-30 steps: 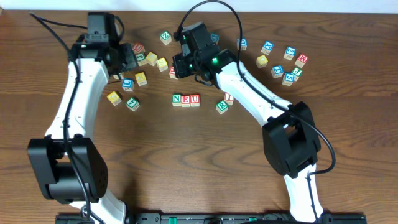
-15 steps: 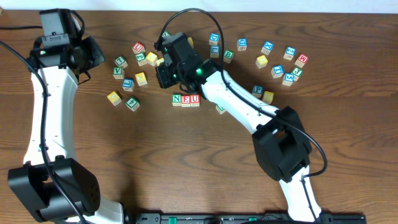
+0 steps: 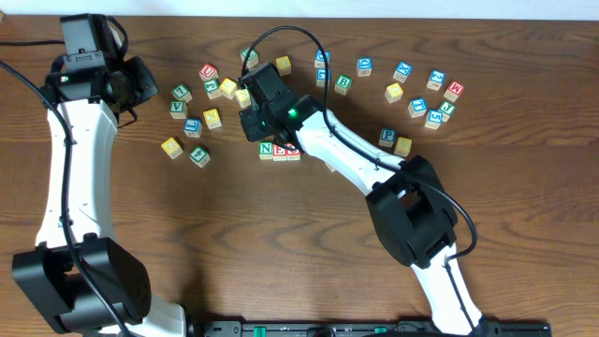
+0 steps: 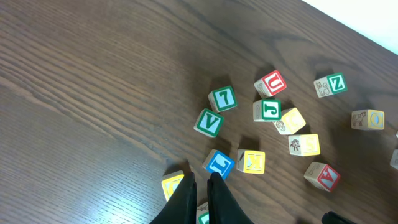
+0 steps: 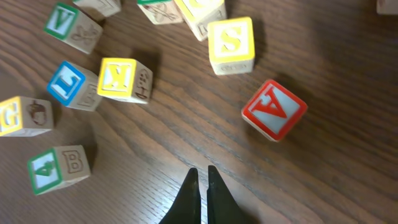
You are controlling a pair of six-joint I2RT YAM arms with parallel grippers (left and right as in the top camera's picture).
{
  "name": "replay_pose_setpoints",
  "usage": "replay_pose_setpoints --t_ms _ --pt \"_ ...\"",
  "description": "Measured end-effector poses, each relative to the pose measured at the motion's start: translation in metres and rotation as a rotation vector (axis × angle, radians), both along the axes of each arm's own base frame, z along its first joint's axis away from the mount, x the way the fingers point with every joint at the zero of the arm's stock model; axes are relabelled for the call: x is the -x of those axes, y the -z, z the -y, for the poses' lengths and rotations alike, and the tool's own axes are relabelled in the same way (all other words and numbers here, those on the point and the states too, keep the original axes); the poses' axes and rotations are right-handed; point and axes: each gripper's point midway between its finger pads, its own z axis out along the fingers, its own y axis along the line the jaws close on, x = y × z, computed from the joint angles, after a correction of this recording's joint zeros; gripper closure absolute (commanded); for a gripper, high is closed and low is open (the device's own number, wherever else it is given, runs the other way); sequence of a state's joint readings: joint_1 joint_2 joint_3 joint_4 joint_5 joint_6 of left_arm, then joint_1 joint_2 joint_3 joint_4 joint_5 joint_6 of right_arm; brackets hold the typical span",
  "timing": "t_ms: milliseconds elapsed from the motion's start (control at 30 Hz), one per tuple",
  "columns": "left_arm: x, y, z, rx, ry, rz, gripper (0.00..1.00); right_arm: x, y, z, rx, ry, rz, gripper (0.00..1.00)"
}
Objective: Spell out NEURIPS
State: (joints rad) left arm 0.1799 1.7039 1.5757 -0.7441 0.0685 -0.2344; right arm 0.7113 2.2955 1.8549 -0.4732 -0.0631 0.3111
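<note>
A row of cubes reading N (image 3: 267, 150), E, U (image 3: 293, 151) lies mid-table in the overhead view, its top edge under my right arm. A blue P cube (image 3: 387, 138) sits further right beside a yellow cube (image 3: 403, 145). The R and I cubes are hidden. My right gripper (image 3: 251, 129) (image 5: 200, 171) is shut and empty, hovering over bare wood just up-left of the row, below a red A cube (image 5: 273, 109). My left gripper (image 3: 140, 89) (image 4: 200, 180) is shut and empty, raised at the far left, apart from the cubes.
Loose cubes crowd the upper left: yellow S (image 5: 231, 40), yellow K (image 5: 121, 79), blue L (image 5: 67, 83), green 4 (image 5: 46, 171), green V (image 4: 208, 122) and red U (image 4: 271, 83). Several more cubes are scattered at the upper right (image 3: 436, 80).
My left arm swung out to the far left, then held still. My right arm moved left and down toward the N-E-U row, now covering the cubes that lay right of it.
</note>
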Motion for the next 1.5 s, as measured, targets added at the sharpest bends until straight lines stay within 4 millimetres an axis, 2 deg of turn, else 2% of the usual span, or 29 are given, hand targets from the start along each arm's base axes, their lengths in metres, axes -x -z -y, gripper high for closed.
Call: replay_pose_setpoints --t_ms 200,433,767,1500 --pt "0.0 0.0 0.0 0.0 0.0 0.0 0.92 0.004 0.017 0.006 0.041 0.01 -0.036 0.99" --pt "0.0 0.0 0.0 0.0 0.0 0.0 0.92 0.012 0.026 0.014 0.075 0.023 -0.081 0.99" --pt "0.0 0.0 0.0 0.0 0.0 0.0 0.92 0.022 0.033 0.022 0.114 0.026 -0.124 0.99" --pt "0.0 0.0 0.0 0.0 0.0 0.0 0.92 0.025 0.035 0.025 0.127 0.025 -0.138 0.99"
